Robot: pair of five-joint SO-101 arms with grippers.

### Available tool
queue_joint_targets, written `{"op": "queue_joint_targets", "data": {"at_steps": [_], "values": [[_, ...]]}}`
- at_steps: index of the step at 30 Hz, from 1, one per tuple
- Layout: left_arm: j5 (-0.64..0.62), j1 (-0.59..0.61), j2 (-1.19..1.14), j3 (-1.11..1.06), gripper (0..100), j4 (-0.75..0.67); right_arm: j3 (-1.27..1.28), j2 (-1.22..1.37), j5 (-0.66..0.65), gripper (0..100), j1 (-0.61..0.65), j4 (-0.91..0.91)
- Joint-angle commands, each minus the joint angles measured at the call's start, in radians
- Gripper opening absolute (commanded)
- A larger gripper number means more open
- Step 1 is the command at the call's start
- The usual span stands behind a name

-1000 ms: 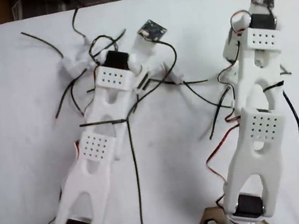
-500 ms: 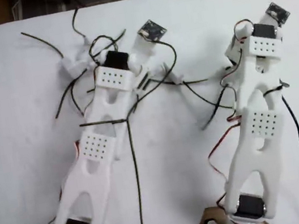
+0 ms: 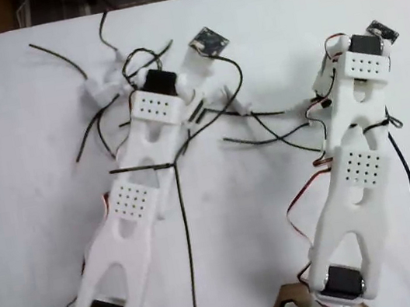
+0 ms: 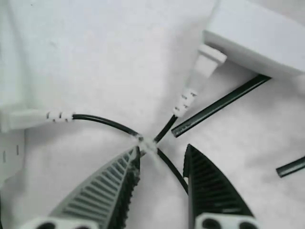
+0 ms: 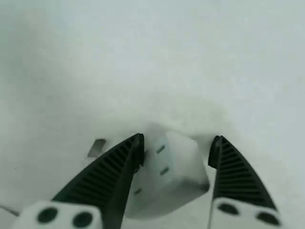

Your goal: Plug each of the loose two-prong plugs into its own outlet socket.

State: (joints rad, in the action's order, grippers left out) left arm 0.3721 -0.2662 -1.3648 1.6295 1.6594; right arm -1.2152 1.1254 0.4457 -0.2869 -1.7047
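Straddling a black cable, my left end effector is released, one finger on each side of the line and neither one pinching it. That cable runs straight ahead of me to a white plug. The plug's long axis carries on from the cable, with its prong end against a white block; I cannot tell whether it is fully seated. A second plug lies off to one side with its cable curving back toward my fingers, so both plugs are within my left arm's reach.

My right end effector is grasping an outlet socket, slotted face toward the camera, low over the tabletop. From above, that arm stands in among the cables. I judge the next move depends on bringing socket and plug onto one line.
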Motion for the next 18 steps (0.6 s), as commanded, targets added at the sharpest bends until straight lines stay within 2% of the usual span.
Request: {"op": "queue_joint_targets", "data": {"at_steps": [1, 5, 10, 15, 18], "values": [[-0.008, -0.007, 0.016, 0.034, 17, -0.017, -0.06, -0.074, -0.064, 23.3, 0.001, -0.019], [-0.008, -0.007, 0.016, 0.034, 17, -0.017, -0.048, -0.137, -0.132, 27.2, 0.004, -0.021], [-0.008, -0.007, 0.016, 0.034, 17, -0.017, 0.132, -0.234, -0.149, 27.5, 0.002, -0.021], [-0.008, -0.007, 0.016, 0.034, 17, -0.017, 0.371, -0.404, -0.356, 27.3, 0.004, -0.021], [-0.008, -0.007, 0.016, 0.034, 17, -0.017, 0.511, -0.499, -0.423, 27.3, -0.001, -0.021]]}}
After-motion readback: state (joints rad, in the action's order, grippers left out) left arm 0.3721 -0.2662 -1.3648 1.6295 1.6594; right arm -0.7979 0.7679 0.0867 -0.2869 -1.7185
